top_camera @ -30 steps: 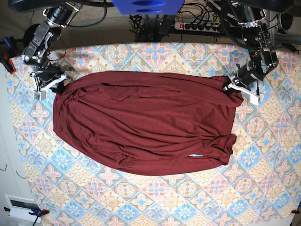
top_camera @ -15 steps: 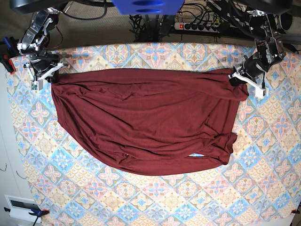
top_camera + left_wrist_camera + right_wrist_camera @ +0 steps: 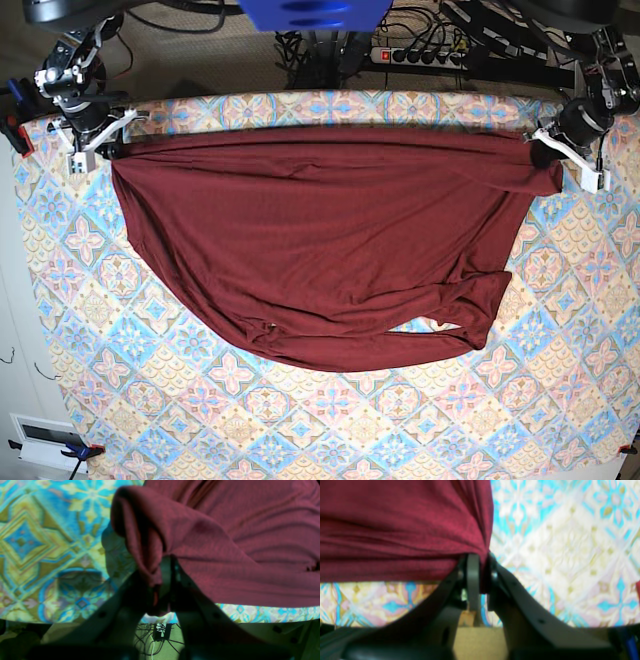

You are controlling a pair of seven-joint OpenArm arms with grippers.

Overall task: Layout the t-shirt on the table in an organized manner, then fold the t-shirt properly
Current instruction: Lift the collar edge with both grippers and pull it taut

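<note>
The dark red t-shirt (image 3: 320, 240) lies spread across the table (image 3: 300, 420), its far edge pulled into a straight line near the table's back edge. My left gripper (image 3: 545, 150) is at the right in the base view, shut on the shirt's far right corner. The left wrist view shows the fabric (image 3: 237, 542) bunched between the closed fingers of that gripper (image 3: 162, 580). My right gripper (image 3: 100, 145) is at the far left, shut on the other corner. In the right wrist view it (image 3: 482, 572) pinches the cloth (image 3: 395, 530). The near hem sags in a curve, with a rumpled fold at the lower right.
A power strip with cables (image 3: 420, 55) lies beyond the table's far edge. A red clamp (image 3: 18, 135) grips the table's left edge, and a white box (image 3: 45, 440) sits off the front left corner. Patterned cloth (image 3: 557, 555) shows around the shirt.
Both grippers have moved outward and toward the far edge with the shirt's corners in them. The far edge has gone from slack and rounded to stretched straight.
</note>
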